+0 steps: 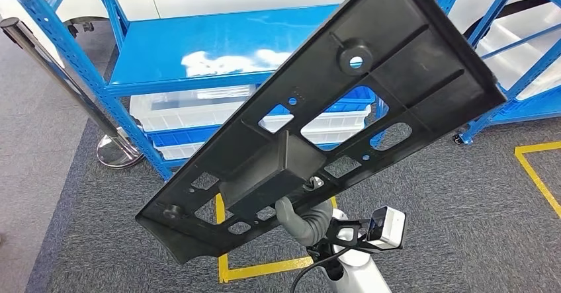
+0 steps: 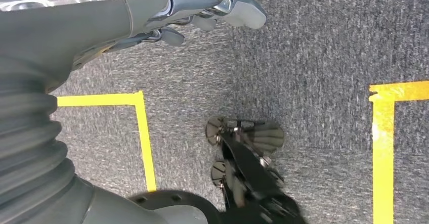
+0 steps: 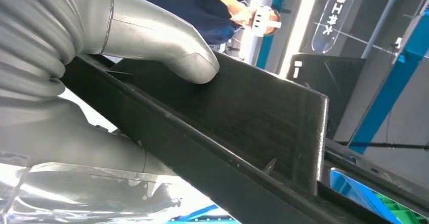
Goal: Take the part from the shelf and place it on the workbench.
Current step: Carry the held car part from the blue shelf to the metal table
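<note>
The right hand [image 1: 301, 221] grips the part [image 1: 331, 114], a large black panel with cut-outs, held tilted in the air in front of the blue shelf [image 1: 198, 48]; its grey thumb [image 3: 167, 44] presses on a raised block of the part [image 3: 243, 118]. Under the shelf's lower board sit white bins [image 1: 178, 111]; their contents cannot be made out. The left hand [image 2: 212, 6] hangs over grey floor [image 2: 324, 42], fingers loosely spread, holding nothing.

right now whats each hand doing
Left hand: holds nothing, fingers loosely curled over the floor.
Right hand: grips the black part, thumb pressed on it.
</note>
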Available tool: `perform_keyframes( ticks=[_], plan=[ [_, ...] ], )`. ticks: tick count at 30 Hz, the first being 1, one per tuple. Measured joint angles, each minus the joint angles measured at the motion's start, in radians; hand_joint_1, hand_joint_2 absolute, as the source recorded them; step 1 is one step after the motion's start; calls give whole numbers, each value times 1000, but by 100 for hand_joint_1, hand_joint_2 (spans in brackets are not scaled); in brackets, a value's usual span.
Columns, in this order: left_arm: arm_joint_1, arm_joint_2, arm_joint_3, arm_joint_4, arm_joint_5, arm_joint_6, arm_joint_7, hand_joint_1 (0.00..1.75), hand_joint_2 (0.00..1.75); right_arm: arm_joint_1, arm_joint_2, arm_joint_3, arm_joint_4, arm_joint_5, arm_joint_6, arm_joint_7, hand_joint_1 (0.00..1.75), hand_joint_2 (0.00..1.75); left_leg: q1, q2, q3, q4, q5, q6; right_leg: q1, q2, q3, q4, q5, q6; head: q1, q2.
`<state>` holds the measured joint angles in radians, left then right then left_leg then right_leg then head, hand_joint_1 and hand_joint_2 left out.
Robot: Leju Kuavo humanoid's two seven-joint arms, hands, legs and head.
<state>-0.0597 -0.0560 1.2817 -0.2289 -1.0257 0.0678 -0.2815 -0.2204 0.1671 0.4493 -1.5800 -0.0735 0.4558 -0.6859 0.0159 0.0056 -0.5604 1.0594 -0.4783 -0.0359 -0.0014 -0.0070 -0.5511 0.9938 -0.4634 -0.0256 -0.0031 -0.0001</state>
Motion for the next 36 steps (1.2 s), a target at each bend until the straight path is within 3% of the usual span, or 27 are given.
perform_keyframes(
  ticks=[2,5,8,10,13,15,17,19,21,23,25,26,27,28,29,30,32,34,36],
  plan=[
    [-1,-1,0,0,0,0,0,0,175,-6,-2,4,0,-2,-7,0,175,175,-3,-3,29,-58,3,6,3,3,-8,5,3,12,0,0],
    [1,-5,0,0,0,0,2,0,175,-12,-12,10,0,-5,-27,0,175,175,-1,3,24,-69,10,22,3,11,-18,15,0,28,1,0],
    [-3,-8,1,0,0,0,8,0,175,-23,-26,19,-4,2,-58,0,175,175,2,15,20,-77,19,40,1,12,-73,128,-68,42,7,0],
    [-4,-8,2,0,0,1,11,0,175,-26,-32,23,-6,7,-69,0,175,175,2,19,17,-76,20,43,-1,12,-101,187,-98,45,8,0],
    [-4,-8,2,0,0,1,12,0,175,-26,-32,23,-6,8,-70,0,175,175,1,19,17,-76,20,43,-1,12,-106,198,-102,45,8,0],
    [-4,-8,5,0,0,2,13,0,175,-26,-44,29,-17,25,-93,0,175,175,0,28,14,-74,21,44,-3,12,-140,269,-117,47,8,0],
    [-5,-9,9,0,-10,8,21,0,175,-33,-72,39,-76,87,-185,0,175,175,-6,52,13,-70,19,42,3,-26,-93,172,-59,36,9,0],
    [-6,-8,11,0,-28,23,34,0,175,-46,-98,49,-145,157,-306,0,175,175,-12,79,13,-68,18,33,14,-57,-19,10,10,18,8,0],
    [-9,-6,11,0,-41,36,45,0,175,-54,-115,56,-177,193,-381,0,175,175,-14,91,13,-65,14,22,14,-41,-22,1,16,6,7,0],
    [-13,-4,10,0,-46,46,54,0,175,-61,-127,62,-195,206,-415,0,175,175,-11,59,-4,-21,-22,12,8,-22,-24,-6,25,-6,7,0],
    [-13,-3,11,0,-45,57,64,0,175,-70,-136,71,-202,208,-431,0,175,175,-7,16,-55,104,-93,6,6,0,-28,-7,31,-14,5,0],
    [-12,-3,11,0,-44,62,67,0,175,-73,-141,75,-202,206,-435,0,175,175,-6,8,-85,175,-123,5,7,12,-31,-5,33,-15,4,0],
    [-11,-3,11,0,-45,65,69,0,175,-75,-146,78,-202,203,-439,0,175,175,-5,4,-104,223,-135,4,7,25,-33,-3,34,-15,4,0],
    [-11,-3,11,0,-48,66,69,0,175,-77,-151,80,-202,199,-443,0,175,175,-5,3,-107,233,-127,4,7,38,-34,-1,35,-15,4,0],
    [-12,-4,11,0,-53,65,71,0,175,-81,-156,83,-202,196,-447,0,175,175,-5,1,-91,201,-101,5,7,52,-35,3,35,-14,4,0],
    [-13,-4,9,0,-60,62,73,0,175,-86,-161,85,-203,194,-452,0,175,175,-4,-9,-59,136,-63,7,7,65,-36,6,35,-12,4,0],
    [-14,-5,4,1,-76,53,81,0,175,-95,-169,92,-207,194,-459,0,175,175,-1,-58,2,2,-12,14,8,89,-42,14,36,-5,5,0],
    [-14,-7,-5,2,-86,43,92,0,175,-97,-175,98,-211,195,-459,0,175,175,-1,-86,22,-51,-5,19,5,110,-55,19,42,8,5,0],
    [-14,-12,-13,3,-93,29,99,0,175,-95,-185,103,-214,195,-454,0,175,175,-1,-67,21,-58,0,28,0,129,-65,20,48,22,4,0]
  ],
)
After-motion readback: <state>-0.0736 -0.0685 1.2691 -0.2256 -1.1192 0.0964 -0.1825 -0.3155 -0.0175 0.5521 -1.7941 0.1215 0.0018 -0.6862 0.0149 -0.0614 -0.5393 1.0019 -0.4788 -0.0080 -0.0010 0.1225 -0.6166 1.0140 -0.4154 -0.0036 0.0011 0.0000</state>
